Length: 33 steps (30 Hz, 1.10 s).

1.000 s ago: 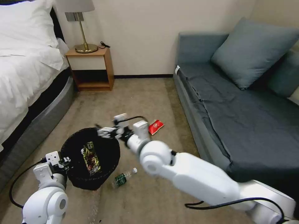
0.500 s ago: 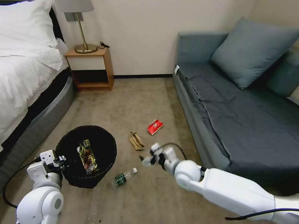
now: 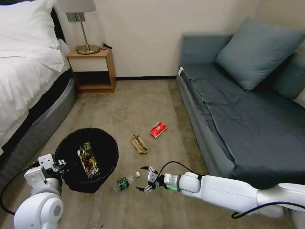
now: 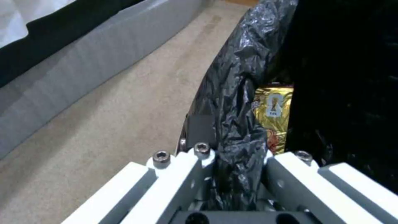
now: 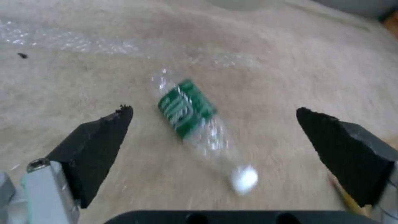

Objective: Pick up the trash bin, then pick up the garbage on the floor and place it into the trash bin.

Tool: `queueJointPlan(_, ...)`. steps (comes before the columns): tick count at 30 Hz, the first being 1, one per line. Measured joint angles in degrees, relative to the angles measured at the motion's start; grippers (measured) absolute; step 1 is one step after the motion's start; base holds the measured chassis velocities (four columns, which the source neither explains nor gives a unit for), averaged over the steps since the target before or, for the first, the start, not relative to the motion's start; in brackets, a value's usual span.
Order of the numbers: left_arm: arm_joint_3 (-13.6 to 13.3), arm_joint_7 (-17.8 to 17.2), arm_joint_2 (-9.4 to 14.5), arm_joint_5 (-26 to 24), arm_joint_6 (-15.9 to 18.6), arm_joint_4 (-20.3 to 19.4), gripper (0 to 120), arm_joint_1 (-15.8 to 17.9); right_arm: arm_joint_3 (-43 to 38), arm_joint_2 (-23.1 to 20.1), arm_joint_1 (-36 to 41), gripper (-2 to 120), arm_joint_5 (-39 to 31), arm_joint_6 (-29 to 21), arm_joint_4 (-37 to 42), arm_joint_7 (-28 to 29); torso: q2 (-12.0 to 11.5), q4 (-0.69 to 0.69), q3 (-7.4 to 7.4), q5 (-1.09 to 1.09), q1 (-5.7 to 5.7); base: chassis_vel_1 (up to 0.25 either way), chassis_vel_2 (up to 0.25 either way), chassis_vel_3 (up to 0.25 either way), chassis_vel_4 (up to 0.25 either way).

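Observation:
The round black trash bin [image 3: 105, 168] hangs above the carpet at the left, and my left gripper [image 3: 60, 165] is shut on its lined rim [image 4: 236, 130]. A gold-brown snack wrapper [image 3: 87, 159] lies inside it [image 4: 271, 109]. On the floor lie a clear bottle [image 3: 126, 181] with a green label, a crumpled tan paper bag [image 3: 138, 143] and a red packet [image 3: 158, 129]. My right gripper [image 3: 142, 178] hangs open just right of the bottle's cap. In the right wrist view the bottle [image 5: 195, 121] lies on the carpet ahead of the spread fingers [image 5: 99, 140].
A bed [image 3: 28, 79] runs along the left, and a wooden nightstand [image 3: 92, 68] with a lamp stands by the wall. A grey sofa [image 3: 241, 111] with cushions lines the right side. Open carpet lies between bed and sofa.
My right arm swung away from above the bin, down and to the right, and now sits low beside the bottle. The paper bag came into view. The bin shifted slightly to the left.

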<state>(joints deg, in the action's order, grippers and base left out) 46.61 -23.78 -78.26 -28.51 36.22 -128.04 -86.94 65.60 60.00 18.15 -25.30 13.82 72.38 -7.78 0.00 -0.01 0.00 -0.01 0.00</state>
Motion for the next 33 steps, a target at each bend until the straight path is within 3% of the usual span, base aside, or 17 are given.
queueJointPlan(5,0.9,0.1,-0.8,0.2,-0.2,-0.7,2,-0.8,4.4,10.5,-3.0,100,0.5,2.2,-8.8,-1.0,0.0,0.04,0.0,-0.01,0.0,0.0,0.0,0.0,0.0)
queueJointPlan(6,0.9,0.1,-0.8,0.2,-0.2,-0.7,2,-0.8,4.4,10.5,-3.0,100,0.5,2.2,-8.8,-1.0,0.0,0.04,0.0,-0.01,0.0,0.0,0.0,0.0,0.0)
queueJointPlan(9,2.0,0.2,-1.4,0.2,-0.6,-1.8,2,-2.1,7.2,15.9,-3.1,100,0.5,3.7,-14.6,-2.4,0.0,0.01,0.0,0.0,0.0,0.0,0.0,0.0,0.0)
queueJointPlan(33,3.0,0.5,-3.2,0.4,-1.6,-4.3,2,-5.4,6.5,24.9,-0.2,100,4.4,8.0,-33.9,-6.2,0.0,0.01,0.0,0.01,0.0,0.0,0.0,0.0,0.0)
